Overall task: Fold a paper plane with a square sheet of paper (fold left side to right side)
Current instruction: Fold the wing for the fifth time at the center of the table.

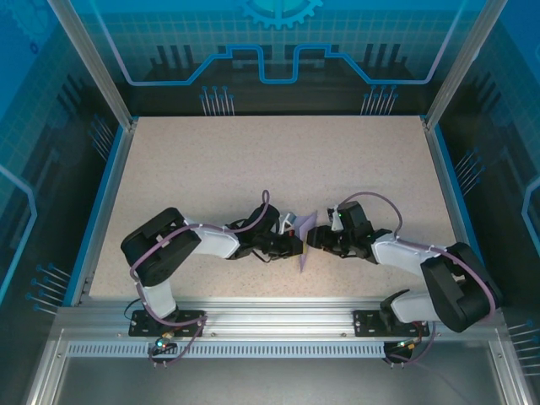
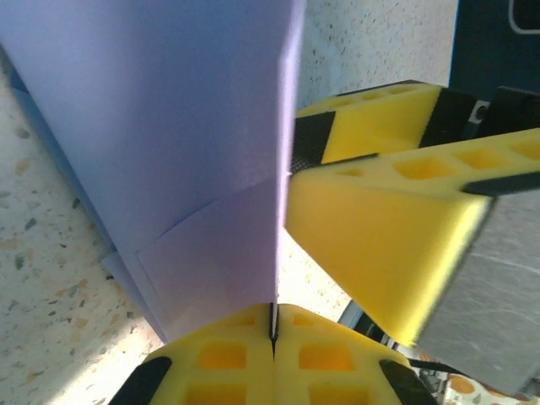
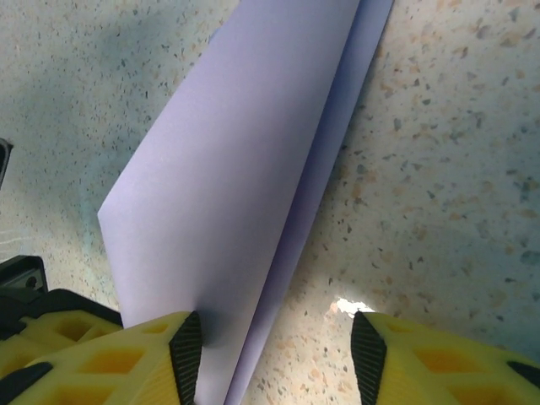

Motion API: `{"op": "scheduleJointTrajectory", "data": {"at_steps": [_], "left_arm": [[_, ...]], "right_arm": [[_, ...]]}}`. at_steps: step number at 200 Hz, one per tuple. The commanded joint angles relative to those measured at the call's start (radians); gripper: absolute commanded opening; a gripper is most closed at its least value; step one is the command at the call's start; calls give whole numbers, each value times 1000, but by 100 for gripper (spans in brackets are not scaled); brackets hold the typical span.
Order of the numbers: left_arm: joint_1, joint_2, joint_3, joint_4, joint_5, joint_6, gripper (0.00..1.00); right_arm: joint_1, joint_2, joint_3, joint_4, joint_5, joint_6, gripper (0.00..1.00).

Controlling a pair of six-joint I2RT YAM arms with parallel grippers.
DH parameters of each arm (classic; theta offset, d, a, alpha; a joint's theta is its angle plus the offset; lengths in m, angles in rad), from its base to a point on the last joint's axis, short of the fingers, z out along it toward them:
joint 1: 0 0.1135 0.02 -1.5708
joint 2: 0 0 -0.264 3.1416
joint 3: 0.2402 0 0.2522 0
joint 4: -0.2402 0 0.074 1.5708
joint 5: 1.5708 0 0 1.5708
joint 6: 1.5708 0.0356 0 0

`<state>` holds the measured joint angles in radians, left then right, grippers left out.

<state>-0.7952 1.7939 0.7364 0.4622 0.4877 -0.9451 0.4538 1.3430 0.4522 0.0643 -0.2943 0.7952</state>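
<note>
Left hand [image 2: 272, 333] pinching paper plane [image 2: 194, 126] (plain), right hand [image 3: 277, 348] spread

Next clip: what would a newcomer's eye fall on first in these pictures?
A folded lavender paper is held up where the two arms meet, at the middle of the table's near side. The left arm has its yellow jaws pinched shut on the paper's edge. The right arm has its jaws apart, with the paper between them.
</note>
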Motion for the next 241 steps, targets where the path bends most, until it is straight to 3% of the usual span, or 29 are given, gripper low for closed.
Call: {"op": "scheduleJointTrajectory", "data": {"at_steps": [1,130,241], "left_arm": [[8,4,-24,68,27,-24,1],[10,51,-39,115,32,-52,4],[15,17,-38,54,25,-16,20]], "right_arm": [[19,24,33,32,15,29,48],[31,128,89,-68,50,74,40],[41,203,110,-89,46,80,37]]}}
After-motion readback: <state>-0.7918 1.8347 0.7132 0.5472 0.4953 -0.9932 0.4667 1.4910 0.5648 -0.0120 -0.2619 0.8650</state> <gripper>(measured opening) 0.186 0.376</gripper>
